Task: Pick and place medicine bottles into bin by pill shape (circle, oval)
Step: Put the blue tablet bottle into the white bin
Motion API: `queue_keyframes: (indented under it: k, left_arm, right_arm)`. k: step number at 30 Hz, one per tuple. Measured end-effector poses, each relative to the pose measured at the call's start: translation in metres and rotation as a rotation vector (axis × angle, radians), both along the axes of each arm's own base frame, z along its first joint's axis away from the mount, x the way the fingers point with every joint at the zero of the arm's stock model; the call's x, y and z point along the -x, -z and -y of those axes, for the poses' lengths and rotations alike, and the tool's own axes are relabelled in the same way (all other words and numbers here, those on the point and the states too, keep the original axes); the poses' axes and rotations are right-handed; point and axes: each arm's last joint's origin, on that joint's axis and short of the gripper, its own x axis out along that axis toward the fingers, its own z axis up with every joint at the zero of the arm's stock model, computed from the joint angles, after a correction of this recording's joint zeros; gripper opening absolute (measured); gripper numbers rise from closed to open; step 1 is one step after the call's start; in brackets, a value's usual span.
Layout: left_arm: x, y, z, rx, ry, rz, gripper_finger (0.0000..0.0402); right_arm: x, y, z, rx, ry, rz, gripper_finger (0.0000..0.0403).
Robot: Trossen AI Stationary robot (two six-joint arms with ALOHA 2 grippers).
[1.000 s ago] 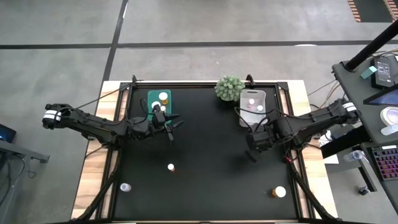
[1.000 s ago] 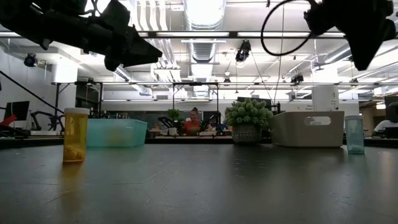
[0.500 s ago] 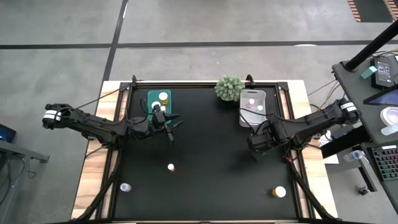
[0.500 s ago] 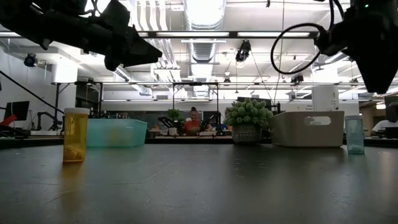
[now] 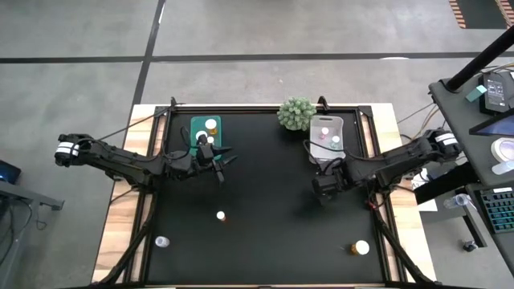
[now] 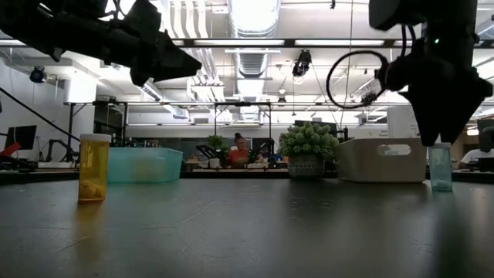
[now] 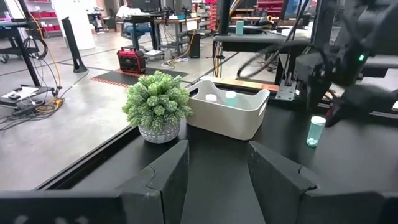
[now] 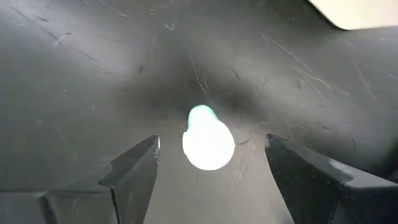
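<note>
Right gripper (image 5: pixel 320 188) hangs over the black table (image 5: pixel 265 241), fingers spread wide, nothing gripped. Right wrist view looks straight down between the two fingers (image 8: pixel 134 171) at a small pale teal bottle (image 8: pixel 207 140) with a white cap, standing upright on the mat, clear of both fingers. Low view puts that bottle (image 6: pixel 440 167) just under the gripper, near the white bin (image 5: pixel 327 138).

Near edge of the table: a clear bottle (image 5: pixel 161 242), an amber bottle (image 5: pixel 221 215) and another amber bottle (image 5: pixel 359 248), all well apart.

Left gripper (image 5: pixel 215 161) hovers just beside the green bin (image 5: pixel 195 124), fingers partly apart, empty (nothing between them in its wrist view). Both bins hold white-capped bottles. Plant ball (image 5: pixel 296 112) sits at the far edge, beside the white bin.
</note>
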Motion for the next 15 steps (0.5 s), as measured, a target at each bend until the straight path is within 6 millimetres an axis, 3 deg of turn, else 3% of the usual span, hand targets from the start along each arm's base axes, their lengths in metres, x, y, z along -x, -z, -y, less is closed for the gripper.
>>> queue_keyframes:
  k: [5,15]
  left_arm:
    - [0.000,0.000,0.000,-0.001,0.000,0.002,0.0147]
    - [0.000,0.000,0.000,-0.001,-0.001,0.002,0.0147]
  right_arm:
    - [-0.004,0.012,0.001,0.004,-0.024,-0.055,0.0269]
    - [-0.009,0.022,0.001,0.012,-0.043,-0.091,0.0177]
